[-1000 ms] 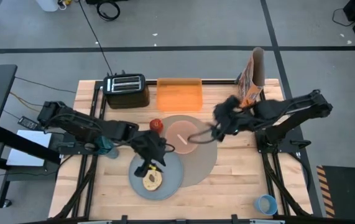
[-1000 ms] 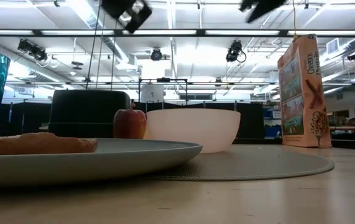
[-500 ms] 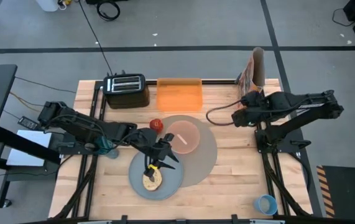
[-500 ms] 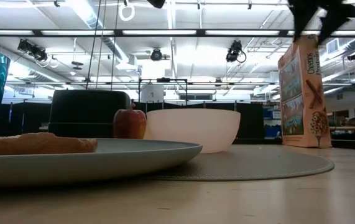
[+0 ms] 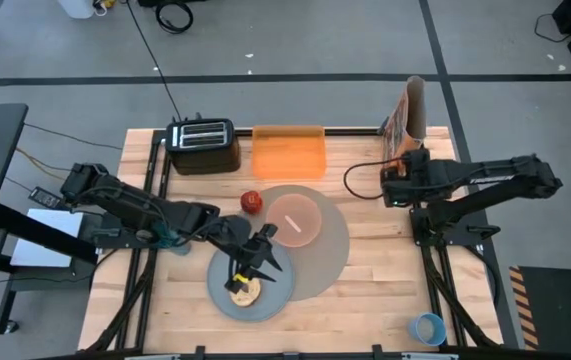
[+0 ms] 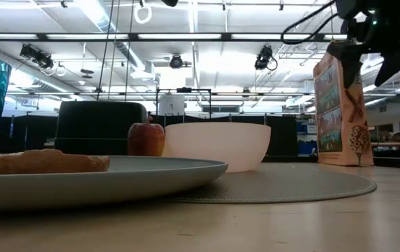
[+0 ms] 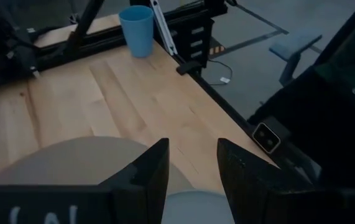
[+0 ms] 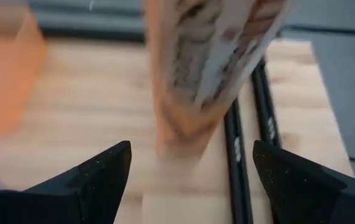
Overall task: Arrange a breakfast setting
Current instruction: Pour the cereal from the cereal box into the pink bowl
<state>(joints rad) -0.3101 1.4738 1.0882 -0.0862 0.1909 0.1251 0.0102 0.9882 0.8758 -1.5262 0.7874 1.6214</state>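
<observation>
Where the low view catches the cereal box face-on, the word "Cheerios" down its front is hidden by the right gripper's fingers; the high view shows its open top and printed side near the table's far right corner, and the right wrist view has it blurred, upright and ahead of the fingers. Right gripper hangs just in front of that box, jaws set wide apart with nothing between them; in the right wrist view both fingers flank the box base without touching it. Left gripper is over the grey plate, near the front edge of the table, fingers partly apart with a narrow gap, nothing seen clamped. Bagel lies on the plate, just below that gripper; the plate overlaps the front left rim of the taupe mat. Pink bowl sits on the mat; a pale sliver in it may be the spoon, cannot tell. Red apple touches the mat's far left rim. Blue cup stands at the front right corner, also visible in the left wrist view. Black toaster and orange tray line the far edge.
</observation>
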